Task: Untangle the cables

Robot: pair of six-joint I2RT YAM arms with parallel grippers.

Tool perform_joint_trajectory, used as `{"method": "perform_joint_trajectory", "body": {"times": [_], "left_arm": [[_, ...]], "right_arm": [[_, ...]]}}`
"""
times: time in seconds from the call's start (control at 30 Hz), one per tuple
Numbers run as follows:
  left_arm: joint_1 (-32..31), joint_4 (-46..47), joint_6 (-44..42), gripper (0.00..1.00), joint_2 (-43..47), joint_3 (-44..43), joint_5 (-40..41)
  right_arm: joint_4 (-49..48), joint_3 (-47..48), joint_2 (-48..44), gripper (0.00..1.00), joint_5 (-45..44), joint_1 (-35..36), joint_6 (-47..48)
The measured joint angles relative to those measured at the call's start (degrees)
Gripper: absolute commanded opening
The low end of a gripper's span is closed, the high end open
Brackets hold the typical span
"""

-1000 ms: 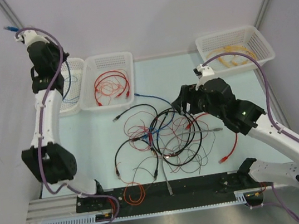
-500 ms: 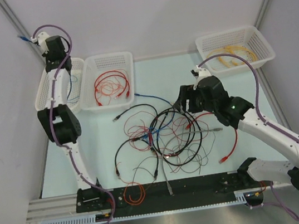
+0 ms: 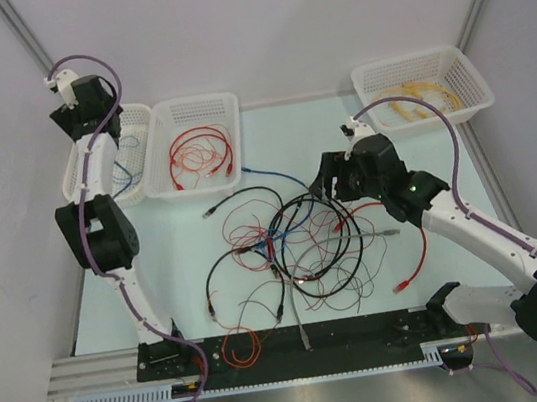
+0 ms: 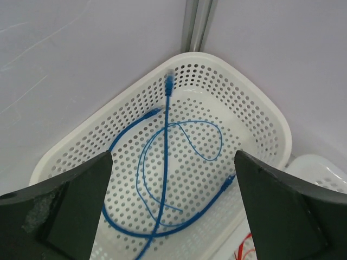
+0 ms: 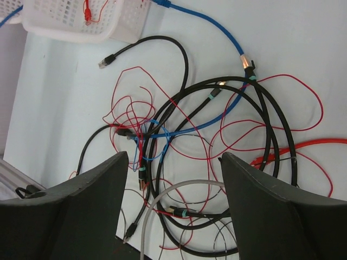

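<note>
The cables [image 3: 295, 242] lie tangled mid-table: black loops, thin red wires, a blue one and a grey one. From the right wrist the cables [image 5: 217, 135] fill the view, and my right gripper [image 5: 173, 154] hangs open above them, touching none. Seen from the top, that right gripper [image 3: 331, 179] is over the tangle's upper right edge. My left gripper [image 3: 82, 99] is raised over the far-left basket [image 3: 70, 180]. The left gripper [image 4: 173, 154] is open, and a blue cable [image 4: 162, 179] lies coiled in the basket [image 4: 244, 81] below, one plug end blurred in mid-air.
A middle basket [image 3: 195, 103] holds red cables [image 3: 200, 150]. A basket [image 3: 473, 79] at the back right holds a yellow cable [image 3: 421, 102]. A thick red cable [image 3: 419, 259] trails right of the tangle. A thin orange loop [image 3: 240, 347] lies by the near rail.
My left gripper was shut on a blue cable held high; it has opened and the cable falls into the left basket. The right gripper has edged slightly lower over the tangle.
</note>
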State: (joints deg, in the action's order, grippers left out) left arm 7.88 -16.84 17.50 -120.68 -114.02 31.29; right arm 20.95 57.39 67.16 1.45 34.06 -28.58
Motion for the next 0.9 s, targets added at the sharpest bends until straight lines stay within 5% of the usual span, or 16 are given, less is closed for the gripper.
{"method": "perform_joint_trajectory", "body": {"times": [0.27,0.47,0.6,0.9], "left_arm": [[-6.34,3.89,1.66,1.00,22.21,18.43,-1.09],[-24.68,11.87,5.44,1.00,44.41,41.62,-11.23],[-32.24,12.68,7.76,0.99,50.45,53.59,-15.89],[-33.11,1.27,8.94,1.00,61.29,62.97,-7.76]], "right_arm": [[-0.28,-2.32,-6.43,0.73,-0.09,1.29,-0.28],[-1.05,-4.50,-7.41,0.72,-1.01,4.81,0.15],[-1.11,-7.91,-7.45,0.72,-2.40,6.86,0.31],[-2.73,-8.52,-7.45,0.72,-4.13,7.76,0.28]]}}
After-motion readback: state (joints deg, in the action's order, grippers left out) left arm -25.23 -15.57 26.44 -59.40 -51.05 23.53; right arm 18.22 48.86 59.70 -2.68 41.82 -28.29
